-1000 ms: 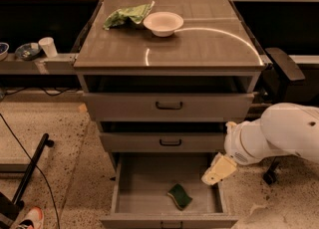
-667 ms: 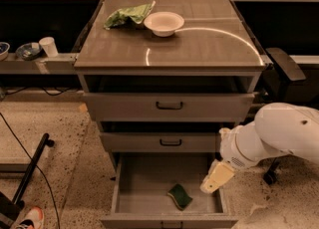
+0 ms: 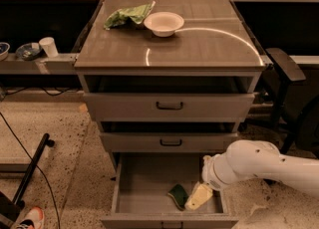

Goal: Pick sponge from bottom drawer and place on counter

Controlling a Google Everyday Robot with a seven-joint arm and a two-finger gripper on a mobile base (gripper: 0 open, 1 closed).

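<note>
The sponge (image 3: 178,195), dark green on yellow foam, lies tilted on the floor of the open bottom drawer (image 3: 139,193), right of its middle. My gripper (image 3: 198,197) on the white arm reaches into the drawer from the right. It sits right beside the sponge's right edge, touching or nearly so. The counter (image 3: 189,46) is the glossy grey-brown cabinet top above.
A white bowl (image 3: 163,23) and a light-green cloth (image 3: 127,15) sit at the counter's back left. The two upper drawers (image 3: 169,106) are slightly pulled out. A black chair arm (image 3: 285,64) stands to the right. A black pole (image 3: 31,171) lies on the floor at left.
My gripper has moved left and down into the bottom drawer, closing the gap to the sponge. The sponge has not moved.
</note>
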